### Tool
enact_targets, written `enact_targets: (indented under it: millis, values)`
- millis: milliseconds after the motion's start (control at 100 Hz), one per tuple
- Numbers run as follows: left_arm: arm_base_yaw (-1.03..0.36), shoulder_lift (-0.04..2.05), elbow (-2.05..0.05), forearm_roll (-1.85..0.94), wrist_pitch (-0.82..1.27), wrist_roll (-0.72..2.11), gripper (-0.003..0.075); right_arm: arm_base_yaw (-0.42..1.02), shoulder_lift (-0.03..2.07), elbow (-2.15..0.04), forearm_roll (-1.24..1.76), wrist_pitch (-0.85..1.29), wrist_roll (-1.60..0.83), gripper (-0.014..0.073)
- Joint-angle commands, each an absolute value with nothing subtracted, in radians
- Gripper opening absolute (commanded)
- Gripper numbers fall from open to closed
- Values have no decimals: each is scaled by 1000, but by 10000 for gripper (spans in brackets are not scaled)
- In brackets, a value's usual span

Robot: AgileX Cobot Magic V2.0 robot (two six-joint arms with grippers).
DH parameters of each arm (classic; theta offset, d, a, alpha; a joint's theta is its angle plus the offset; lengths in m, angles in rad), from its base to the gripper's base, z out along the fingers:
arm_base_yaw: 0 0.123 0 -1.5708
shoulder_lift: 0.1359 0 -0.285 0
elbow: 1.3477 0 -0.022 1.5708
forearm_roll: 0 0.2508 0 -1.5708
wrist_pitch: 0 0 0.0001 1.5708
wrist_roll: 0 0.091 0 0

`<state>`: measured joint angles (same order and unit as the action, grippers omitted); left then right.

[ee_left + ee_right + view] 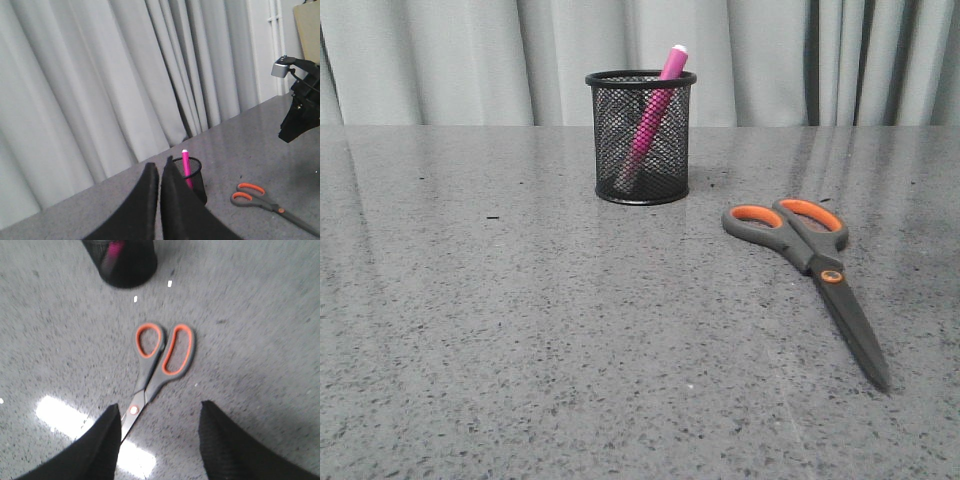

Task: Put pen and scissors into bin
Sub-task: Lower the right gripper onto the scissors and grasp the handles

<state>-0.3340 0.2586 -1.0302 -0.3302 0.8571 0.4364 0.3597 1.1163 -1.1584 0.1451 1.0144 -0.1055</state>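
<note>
The pink pen (653,118) stands tilted inside the black mesh bin (641,137), its white tip above the rim. The scissors (810,268) lie flat on the table to the bin's right, orange-lined handles toward the bin, blades toward the front. In the right wrist view my right gripper (159,412) is open above the scissors (159,360), its fingers spread around the blade end near the pivot. My left gripper (159,167) is shut and empty, raised well back from the bin (192,177), with the pen (186,165) showing beyond it. Neither gripper shows in the front view.
The grey speckled table (520,330) runs back to a pale curtain (470,60). The right arm (300,107) hangs over the table's right side in the left wrist view. Bright light glare lies on the table beside the blades (65,415).
</note>
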Motion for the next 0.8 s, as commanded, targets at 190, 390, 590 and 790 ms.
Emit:
enact_targets:
  millis: [190,390,590,790]
  values:
    - [-326,275,-1001,-369,812,404,-20,608,1346,-1230,-97,1032,376,327]
    - [-350,275,-1001,-380,870,404,-20,610,1452,-1230,-97,1039,452,435]
    - [-398,275,-1001,-378,881,406,-20,610,1503,-1230,-95,1032,489,456]
    - [-424,275,-1001,-372,881,406,-20,610,1561,-1230,-95,1025,548,423]
